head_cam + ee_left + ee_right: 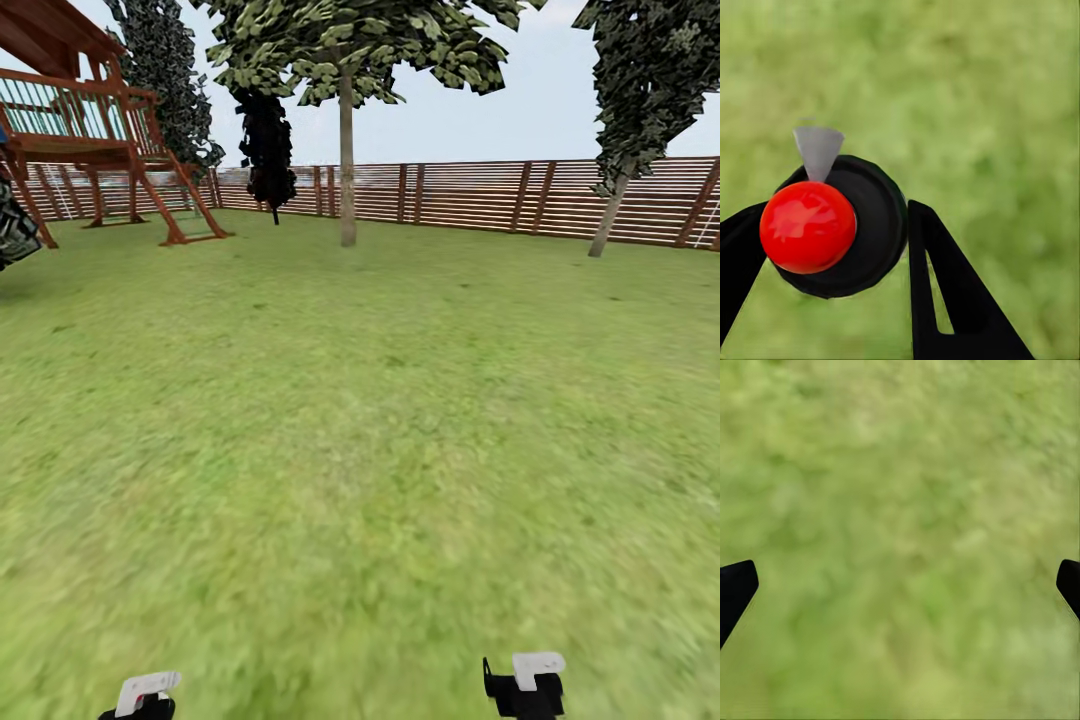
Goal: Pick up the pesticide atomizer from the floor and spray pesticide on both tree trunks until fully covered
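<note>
The pesticide atomizer (pixel 870 225) is a round black body with a red ball top and a small grey cone nozzle. My left gripper (pixel 832 214) is shut on it, one black finger pressed to each side, with grass beneath. In the head view the left gripper (pixel 148 692) sits at the bottom edge and the right gripper (pixel 528 682) is low at the right. The right gripper (pixel 900 577) is open over bare lawn. Far ahead stands a tree (pixel 340 50) with a straight pale tree trunk (pixel 347 170), near the fence.
The garden lawn (pixel 360 420) stretches ahead to a brown slatted fence (pixel 480 195). A wooden play structure (pixel 90 140) stands at the far left. Dark narrow trees (pixel 265 150) rise by the fence, and a leaning thin-trunked tree (pixel 610 220) stands at the far right.
</note>
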Available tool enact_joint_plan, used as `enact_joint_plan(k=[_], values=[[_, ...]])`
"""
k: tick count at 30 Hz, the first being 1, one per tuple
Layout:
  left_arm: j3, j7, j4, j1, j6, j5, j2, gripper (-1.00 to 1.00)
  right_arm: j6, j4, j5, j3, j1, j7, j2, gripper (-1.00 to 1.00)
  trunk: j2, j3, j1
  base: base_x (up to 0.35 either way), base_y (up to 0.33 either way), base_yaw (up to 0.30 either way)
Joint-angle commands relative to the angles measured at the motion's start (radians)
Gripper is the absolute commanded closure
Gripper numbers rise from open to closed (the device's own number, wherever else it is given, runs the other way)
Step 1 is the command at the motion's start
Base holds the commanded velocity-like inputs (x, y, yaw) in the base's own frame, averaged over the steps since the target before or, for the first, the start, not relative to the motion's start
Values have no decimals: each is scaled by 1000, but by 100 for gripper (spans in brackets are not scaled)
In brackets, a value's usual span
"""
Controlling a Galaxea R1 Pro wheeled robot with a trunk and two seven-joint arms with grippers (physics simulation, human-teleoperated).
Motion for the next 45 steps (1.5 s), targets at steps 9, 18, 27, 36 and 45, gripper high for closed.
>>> enact_joint_plan(k=[9,18,27,36,45], values=[[7,-10,0,-1,-1,10,0,100,-3,2,11,-5,-1,-6,0,-100,0,-1,0,340,0,0],[7,-10,1,0,-1,9,2,100,-3,2,11,-5,-1,-6,0,-100,0,-1,0,340,0,0],[7,-10,1,0,-1,10,2,100,-3,2,11,-5,-1,-6,0,-100,0,-1,0,340,0,0],[7,-10,1,-1,-1,10,2,100,-3,2,11,-5,-1,-6,0,-100,0,-1,0,340,0,0],[7,-10,1,0,-1,10,2,100,-3,2,11,-5,-1,-6,0,-100,0,-1,0,340,0,31]])
